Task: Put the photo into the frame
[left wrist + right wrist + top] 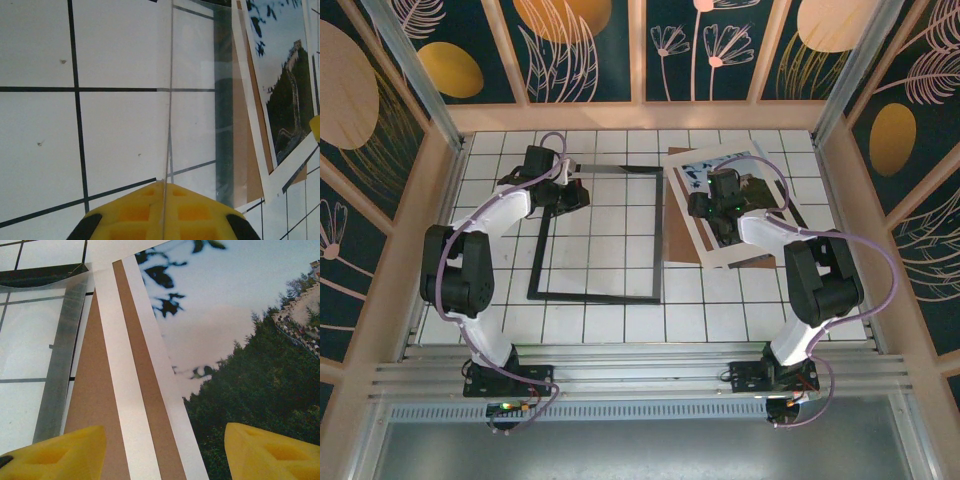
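**A:** What lies here, seen from above?

**B:** A white tiled tabletop [610, 320] carries a thin black frame [595, 297], lying flat left of centre with tiles visible through it. Just beside it on the right lies a brown cardboard board [673, 222]. The photo [235, 355] rests tilted on that board, picture side up, outside the frame.

**A:** And the end effectors?

**B:** The left end effector [162, 190] sits at the frame's far left corner. Its yellow fingers are pressed together. A thin pale line runs up from the seam between them, and I cannot tell whether anything is pinched there. The right end effector [162, 435] hangs over one bordered edge of the photo with its fingers [270, 455] spread wide. One finger is over bare board and the other over the green hillside. It grips nothing, and I cannot tell whether the tips touch the paper.
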Available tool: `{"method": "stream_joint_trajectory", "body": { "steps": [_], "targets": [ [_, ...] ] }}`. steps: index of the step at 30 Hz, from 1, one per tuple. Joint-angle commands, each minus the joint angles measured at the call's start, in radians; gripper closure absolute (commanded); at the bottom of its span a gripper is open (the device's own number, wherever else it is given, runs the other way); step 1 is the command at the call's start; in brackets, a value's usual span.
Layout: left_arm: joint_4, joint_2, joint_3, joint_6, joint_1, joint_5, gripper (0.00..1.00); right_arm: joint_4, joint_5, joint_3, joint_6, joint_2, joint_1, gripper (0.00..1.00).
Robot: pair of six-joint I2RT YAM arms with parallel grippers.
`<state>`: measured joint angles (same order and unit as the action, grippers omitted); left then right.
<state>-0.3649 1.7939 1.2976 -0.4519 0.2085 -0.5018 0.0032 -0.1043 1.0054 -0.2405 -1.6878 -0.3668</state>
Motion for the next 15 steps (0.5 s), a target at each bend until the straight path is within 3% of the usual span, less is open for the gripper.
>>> {"method": "stream_joint_trajectory", "body": {
  "steps": [1, 8, 15],
  "targets": [
    [0.062, -0.007, -0.015, 0.010, -0.007, -0.047, 1.00, 0.016, -0.003, -0.008, 0.017, -0.022, -0.008, 0.36],
    [-0.004, -0.044, 0.003, 0.035, -0.006, -0.083, 1.00, 0.015, -0.006, -0.005, 0.019, -0.030, -0.006, 0.35],
    [0.060, -0.061, -0.019, 0.014, -0.007, -0.046, 1.00, 0.018, 0.000, 0.002, 0.016, -0.036, -0.005, 0.35]
  ]
}}
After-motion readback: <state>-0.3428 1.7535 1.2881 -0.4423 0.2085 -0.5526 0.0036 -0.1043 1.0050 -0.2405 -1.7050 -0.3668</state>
